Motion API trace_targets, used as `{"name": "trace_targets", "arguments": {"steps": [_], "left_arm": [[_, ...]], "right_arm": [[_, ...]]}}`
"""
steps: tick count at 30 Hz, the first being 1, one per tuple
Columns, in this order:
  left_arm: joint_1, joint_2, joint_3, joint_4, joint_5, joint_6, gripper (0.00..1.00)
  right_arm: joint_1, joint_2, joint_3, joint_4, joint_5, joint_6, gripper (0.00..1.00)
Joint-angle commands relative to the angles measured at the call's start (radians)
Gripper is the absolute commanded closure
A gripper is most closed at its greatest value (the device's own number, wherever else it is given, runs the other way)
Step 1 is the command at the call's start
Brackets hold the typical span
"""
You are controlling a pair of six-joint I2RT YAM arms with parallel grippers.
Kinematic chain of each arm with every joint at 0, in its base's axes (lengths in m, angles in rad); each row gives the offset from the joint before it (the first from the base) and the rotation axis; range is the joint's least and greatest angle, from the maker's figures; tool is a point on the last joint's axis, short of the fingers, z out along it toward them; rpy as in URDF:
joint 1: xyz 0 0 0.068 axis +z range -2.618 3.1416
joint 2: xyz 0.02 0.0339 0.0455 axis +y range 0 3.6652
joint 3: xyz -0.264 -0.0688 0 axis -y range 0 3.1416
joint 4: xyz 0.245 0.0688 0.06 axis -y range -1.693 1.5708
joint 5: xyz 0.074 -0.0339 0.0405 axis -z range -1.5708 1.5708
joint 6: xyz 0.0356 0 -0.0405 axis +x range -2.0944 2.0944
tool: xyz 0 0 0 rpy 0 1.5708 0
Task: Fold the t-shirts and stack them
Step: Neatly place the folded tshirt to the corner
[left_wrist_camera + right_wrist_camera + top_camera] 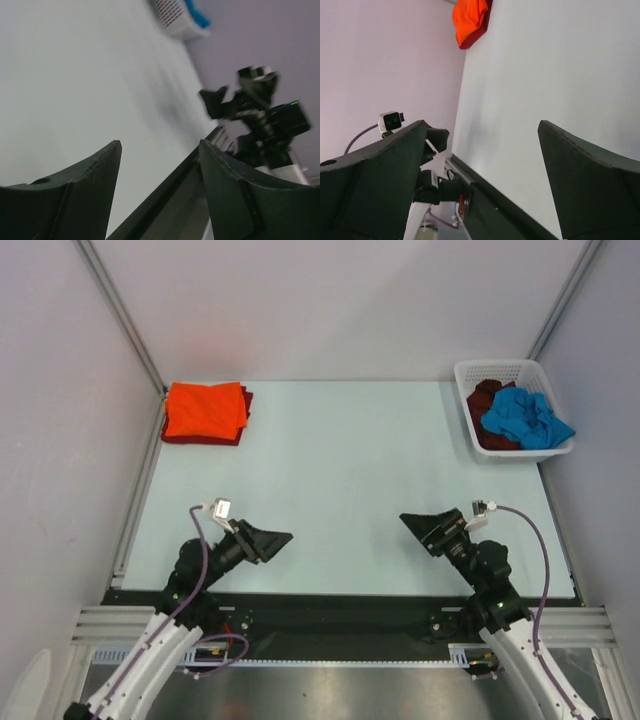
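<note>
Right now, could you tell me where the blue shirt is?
In the top view, the blue shirt lies crumpled in the basket at the far right corner of the table, partly over a dark red shirt.

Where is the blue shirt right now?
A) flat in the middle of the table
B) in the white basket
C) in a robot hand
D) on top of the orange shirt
B: the blue shirt lies crumpled in the white basket at the table's far right corner, on top of a dark red shirt.
</note>
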Motion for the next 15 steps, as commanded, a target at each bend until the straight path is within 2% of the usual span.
{"name": "trace_targets", "arguments": {"steps": [1, 2, 3, 4, 8, 12, 15], "left_arm": [[-0.007, -0.285, -0.184, 0.175, -0.003, -0.301, 0.31], [-0.007, -0.357, -0.21, 0.144, -0.008, -0.331, 0.31], [-0.007, -0.359, -0.246, 0.174, 0.027, -0.359, 0.32], [-0.013, -0.277, -0.246, 0.207, 0.064, -0.347, 0.32], [-0.019, -0.19, -0.251, 0.273, 0.067, -0.333, 0.32], [-0.021, -0.22, -0.246, 0.209, 0.029, -0.324, 0.3], [-0.021, -0.298, -0.243, 0.121, 0.026, -0.321, 0.3]], "right_arm": [[0.008, 0.02, -0.112, -0.174, -0.032, 0.079, 0.0], [0.011, 0.046, -0.115, -0.182, -0.037, 0.077, 0.0], [0.014, 0.079, -0.115, -0.177, -0.041, 0.059, 0.0], [0.027, 0.081, -0.114, -0.18, -0.031, 0.06, 0.0], [0.049, 0.035, -0.115, -0.267, 0.029, 0.074, 0.0], [0.054, -0.009, -0.117, -0.323, 0.023, 0.082, 0.0], [0.052, -0.017, -0.115, -0.301, -0.003, 0.07, 0.0]]}}
